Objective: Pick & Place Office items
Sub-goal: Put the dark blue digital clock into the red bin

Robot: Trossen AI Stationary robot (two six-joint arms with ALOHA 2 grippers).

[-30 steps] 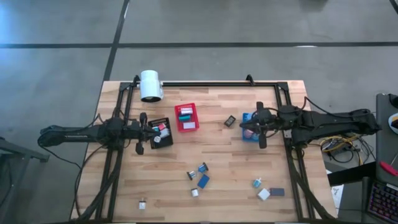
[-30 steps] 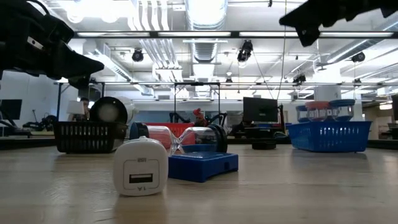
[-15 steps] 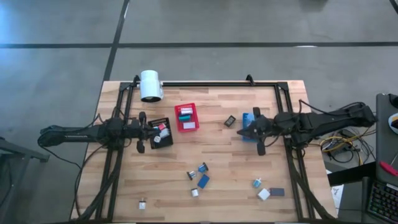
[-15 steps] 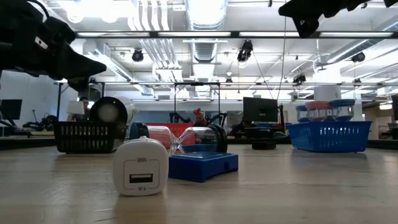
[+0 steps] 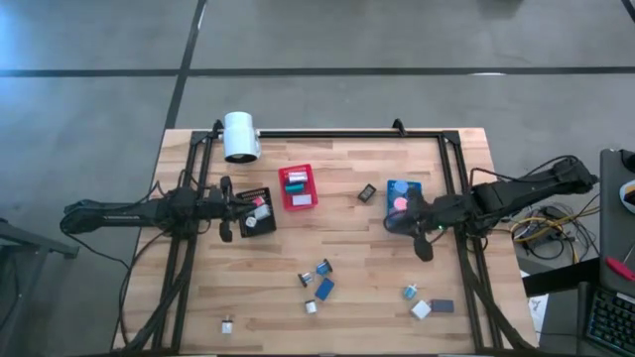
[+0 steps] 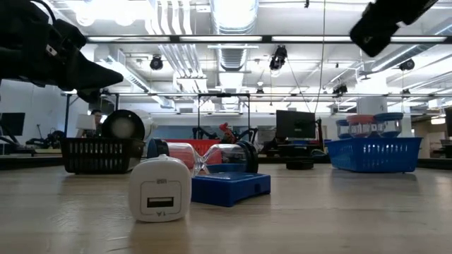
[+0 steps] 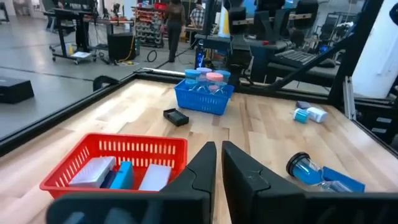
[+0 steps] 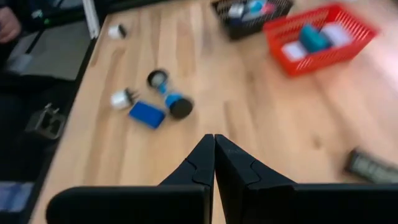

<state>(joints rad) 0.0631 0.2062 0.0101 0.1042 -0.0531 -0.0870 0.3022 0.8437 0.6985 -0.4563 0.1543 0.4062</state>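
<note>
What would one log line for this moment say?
left gripper: over black bin, nearly shut | right gripper: shut, empty, beside blue bin | loose items: on table

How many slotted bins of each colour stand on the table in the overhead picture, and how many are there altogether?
Red bin: 1
Black bin: 1
Blue bin: 1
Total: 3
</note>
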